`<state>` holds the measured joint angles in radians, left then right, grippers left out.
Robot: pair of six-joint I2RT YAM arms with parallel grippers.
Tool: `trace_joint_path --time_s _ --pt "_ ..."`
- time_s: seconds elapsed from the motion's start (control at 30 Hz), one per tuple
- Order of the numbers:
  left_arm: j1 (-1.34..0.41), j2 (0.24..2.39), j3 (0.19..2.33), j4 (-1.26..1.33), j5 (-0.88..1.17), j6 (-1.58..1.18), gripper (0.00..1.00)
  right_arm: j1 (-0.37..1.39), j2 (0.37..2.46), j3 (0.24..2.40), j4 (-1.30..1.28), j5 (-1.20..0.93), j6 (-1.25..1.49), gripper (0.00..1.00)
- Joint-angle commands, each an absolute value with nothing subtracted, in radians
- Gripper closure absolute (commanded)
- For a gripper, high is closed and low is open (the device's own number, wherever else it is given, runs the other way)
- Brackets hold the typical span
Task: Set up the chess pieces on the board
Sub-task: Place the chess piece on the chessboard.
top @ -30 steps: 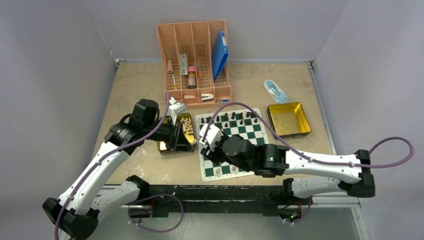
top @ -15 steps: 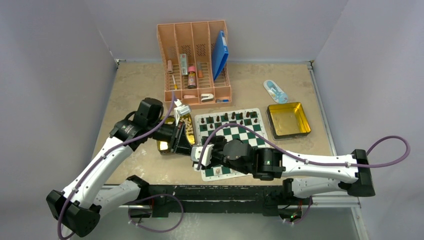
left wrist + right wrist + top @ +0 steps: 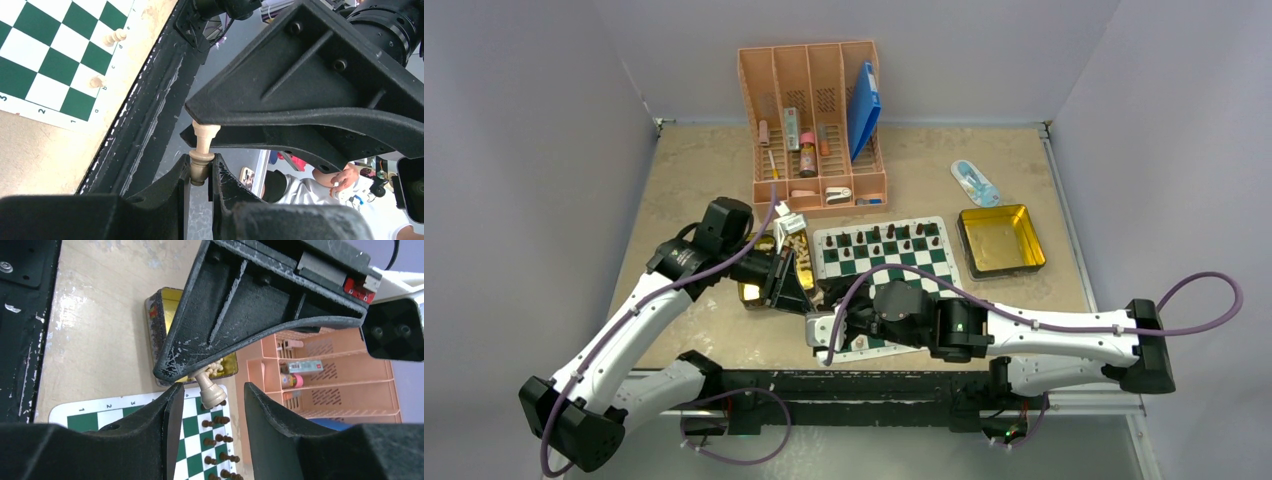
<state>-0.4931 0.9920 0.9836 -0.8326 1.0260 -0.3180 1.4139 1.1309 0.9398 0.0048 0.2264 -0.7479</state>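
Chess pieces [image 3: 884, 237] in dark brown line the far rows of the board [image 3: 902, 268], seen from above. Left wrist: the left gripper [image 3: 201, 170] pinches a pale piece [image 3: 204, 145] by its head, in the air. Right wrist: the right gripper [image 3: 212, 388] has its jaws apart around that piece, touching neither side

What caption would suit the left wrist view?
Left gripper clamps a pale chess piece; the board lies upper left.
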Motion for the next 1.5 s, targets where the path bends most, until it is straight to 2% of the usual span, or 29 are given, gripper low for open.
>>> trace_joint_path --time_s 0.0,0.13,0.3,0.37,0.47,0.6,0.73,0.97,1.2,1.47 --pt "-0.489 0.991 0.988 -0.812 1.072 -0.299 0.94 1.420 1.106 0.945 0.056 0.158 -0.798 0.51" --pt "-0.489 0.993 0.989 -0.814 1.075 -0.298 0.93 1.423 1.120 0.951 0.034 0.146 -0.806 0.61" --pt "-0.489 0.994 1.005 -0.826 1.079 -0.295 0.90 1.424 1.121 0.920 0.045 0.168 -0.783 0.80" --pt "-0.489 0.982 1.024 -0.823 1.055 -0.308 0.83 1.424 1.114 0.903 0.073 0.208 -0.741 0.85" --pt "-0.489 0.959 1.075 -0.821 0.958 -0.339 0.68 1.424 1.083 0.866 0.150 0.252 -0.610 0.91" --pt "-0.489 0.911 1.150 -0.815 0.736 -0.410 0.56 1.423 1.008 0.782 0.318 0.236 -0.388 0.98" --pt "-0.489 0.858 1.193 -0.771 0.631 -0.481 0.53 1.423 0.927 0.659 0.525 0.259 -0.087 0.96" --pt "-0.489 0.829 1.187 -0.687 0.674 -0.514 0.50 1.422 0.897 0.564 0.716 0.363 0.201 0.96" --pt "-0.489 0.886 1.151 -0.637 0.809 -0.523 0.51 1.422 0.962 0.569 0.762 0.438 0.284 0.94" --pt "-0.491 0.903 1.103 -0.617 0.843 -0.531 0.55 1.422 0.962 0.557 0.796 0.499 0.331 0.93"
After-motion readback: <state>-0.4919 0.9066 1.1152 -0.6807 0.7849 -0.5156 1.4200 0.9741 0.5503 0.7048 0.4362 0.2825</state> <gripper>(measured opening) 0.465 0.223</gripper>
